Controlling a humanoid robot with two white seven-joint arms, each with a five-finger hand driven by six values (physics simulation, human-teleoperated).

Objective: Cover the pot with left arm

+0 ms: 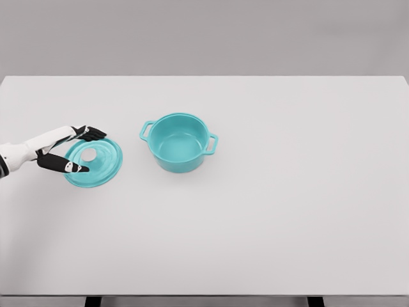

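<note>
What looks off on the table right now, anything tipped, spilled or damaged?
Nothing stands out. The teal pot stands upright and uncovered, with nothing visible inside. Its lid lies to its left, apart from it, with the left hand around its near-left edge. No spill or damage shows on the table.

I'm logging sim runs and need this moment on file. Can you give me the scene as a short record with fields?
surface: white table
pot: teal, two side handles, upright, uncovered, nothing visible inside
lid: teal, round, lying left of the pot, apart from it
left hand: at the lid's left edge, dark fingers reaching over it; whether it grips the lid cannot be told
right arm: not in view
task state: pot not yet covered
</note>
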